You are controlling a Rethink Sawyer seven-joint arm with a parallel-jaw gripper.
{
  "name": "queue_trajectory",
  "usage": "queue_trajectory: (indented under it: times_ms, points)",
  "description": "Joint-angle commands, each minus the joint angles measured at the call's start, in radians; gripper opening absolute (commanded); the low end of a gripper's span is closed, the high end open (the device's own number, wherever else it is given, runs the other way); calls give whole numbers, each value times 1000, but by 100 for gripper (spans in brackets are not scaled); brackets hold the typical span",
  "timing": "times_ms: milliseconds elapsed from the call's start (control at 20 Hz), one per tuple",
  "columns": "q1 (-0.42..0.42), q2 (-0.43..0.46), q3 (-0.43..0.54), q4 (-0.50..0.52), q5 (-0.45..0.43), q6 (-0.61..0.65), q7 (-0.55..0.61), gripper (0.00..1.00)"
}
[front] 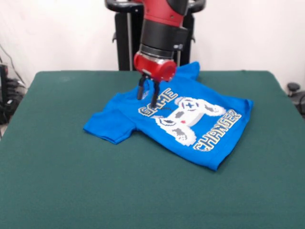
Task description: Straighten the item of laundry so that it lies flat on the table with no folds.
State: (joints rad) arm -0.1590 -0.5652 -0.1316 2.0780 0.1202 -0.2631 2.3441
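Note:
The bright blue T-shirt point(190, 121) lies print-side up on the green table point(57, 181), a little behind the centre and turned at an angle. One sleeve points to the front left and the other to the far side beside the arm. The white controller print and the "GAME CHANGER" lettering show almost in full. The cloth looks mostly spread, with small creases near the collar end. My gripper point(147, 102) points down over the shirt's upper left part, next to the word "GAME". Its two dark fingers point(140, 90) stand apart, tips above the cloth.
The robot's black pedestal point(125, 38) stands behind the table's far edge. Cables and dark gear point(9, 93) sit off the left edge. A small dark object point(293, 88) sits off the right edge. Bare green cloth surrounds the shirt on all sides but the far one.

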Motion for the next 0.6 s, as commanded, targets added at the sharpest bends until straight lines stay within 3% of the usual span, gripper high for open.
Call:
queue_trajectory:
  times_ms: [50,300,600]
  points:
    - [80,57,105,29,116,17,257,100]
    - [155,56,105,44,198,20,287,100]
    - [188,67,130,60,246,-2,306,100]
